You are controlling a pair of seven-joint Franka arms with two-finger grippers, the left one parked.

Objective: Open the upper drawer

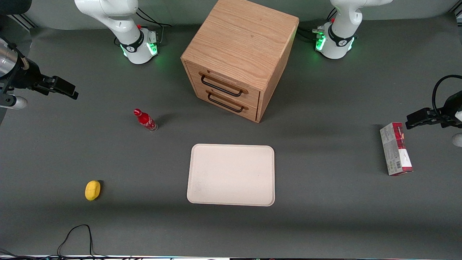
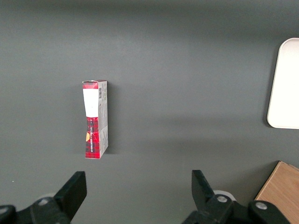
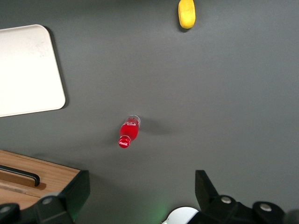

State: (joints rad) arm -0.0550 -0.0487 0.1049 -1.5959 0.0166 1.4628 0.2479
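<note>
The oak cabinet [image 1: 240,36] stands at the middle of the table, farther from the front camera than the tray. Its upper drawer [image 1: 252,94] sits flush with the front, shut, with a thin black bar handle [image 1: 221,85]. A matching drawer [image 1: 249,112] lies below it. My gripper [image 1: 70,90] hangs above the table toward the working arm's end, well apart from the cabinet. It is open with nothing between its fingers [image 3: 77,191]. In the right wrist view my gripper [image 3: 140,191] looks down past a corner of the cabinet [image 3: 51,175] with one black handle [image 3: 21,173].
A small red bottle [image 1: 145,120] [image 3: 128,133] stands between my gripper and the cabinet. A yellow lemon-like object [image 1: 92,190] [image 3: 187,13] lies nearer the front camera. A cream tray [image 1: 231,195] [image 3: 28,70] lies in front of the cabinet. A red-and-grey box [image 1: 395,148] [image 2: 95,119] lies toward the parked arm's end.
</note>
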